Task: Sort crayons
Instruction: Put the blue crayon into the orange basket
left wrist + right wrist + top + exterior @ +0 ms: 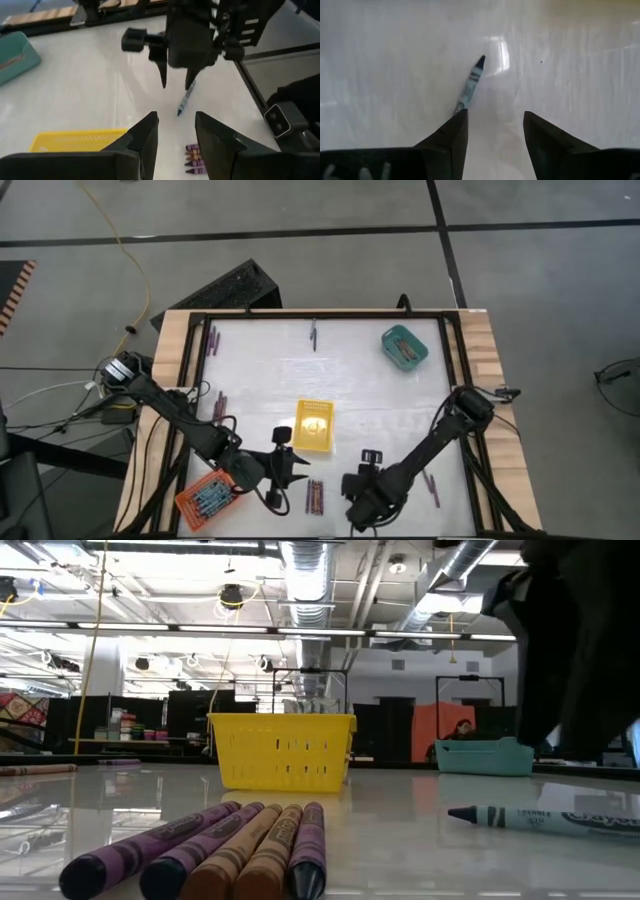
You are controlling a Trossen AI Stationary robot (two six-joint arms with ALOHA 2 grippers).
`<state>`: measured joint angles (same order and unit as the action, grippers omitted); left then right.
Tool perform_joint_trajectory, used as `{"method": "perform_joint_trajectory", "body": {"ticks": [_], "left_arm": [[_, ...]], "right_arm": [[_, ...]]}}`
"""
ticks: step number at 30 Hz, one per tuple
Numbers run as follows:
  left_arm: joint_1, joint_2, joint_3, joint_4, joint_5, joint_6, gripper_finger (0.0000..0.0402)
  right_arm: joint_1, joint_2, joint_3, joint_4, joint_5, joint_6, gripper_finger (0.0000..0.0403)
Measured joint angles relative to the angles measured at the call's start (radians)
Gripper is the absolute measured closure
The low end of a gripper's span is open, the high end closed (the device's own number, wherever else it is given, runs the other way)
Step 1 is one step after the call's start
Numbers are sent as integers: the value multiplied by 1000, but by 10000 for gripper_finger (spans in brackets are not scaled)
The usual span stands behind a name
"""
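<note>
Near the counter's front edge, right of its middle, the right gripper (362, 498) hangs with its fingers (451, 132) parted and empty, and a bluish-grey crayon (469, 86) lies flat on the white surface just ahead of them, touching neither finger so far as the wrist view shows. The left gripper (283, 463) sits close by, left of the middle along the same edge, its fingers (146, 134) also apart with nothing between them; its wrist camera looks across at the other arm's tips poised above that same crayon. Between the two grippers, a tight row of purple and brownish crayons (314, 496) lies side by side at the front edge. Further out, the yellow tray (313, 426) stands at the counter's centre, the orange tray (204, 499) with crayons in it sits at the front-left corner, and the teal tray (404, 347) sits toward the back-right corner. Loose crayons remain at the back edge, along the left edge and near the right edge. Judging from this, the sort is partway done, and the step in hand concerns the bluish crayon. The next move probably calls for lowering the right fingers squarely astride that crayon, closing on its middle, then carrying it to its tray.
</note>
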<state>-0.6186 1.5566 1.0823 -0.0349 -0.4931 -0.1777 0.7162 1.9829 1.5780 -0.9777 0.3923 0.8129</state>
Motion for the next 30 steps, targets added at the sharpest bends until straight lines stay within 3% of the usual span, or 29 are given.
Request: {"method": "perform_joint_trajectory", "body": {"ticks": [10, 24, 30], "left_arm": [[-30, 0, -23, 8, -12, -29, 280], [-32, 0, -23, 7, -12, -12, 281], [-32, 0, -23, 7, -12, -11, 281]], "right_arm": [[-6, 0, 1, 54, -24, 33, 225], [4, -2, -153, 262, -65, 108, 227], [3, -3, -192, 270, -76, 133, 273]]}}
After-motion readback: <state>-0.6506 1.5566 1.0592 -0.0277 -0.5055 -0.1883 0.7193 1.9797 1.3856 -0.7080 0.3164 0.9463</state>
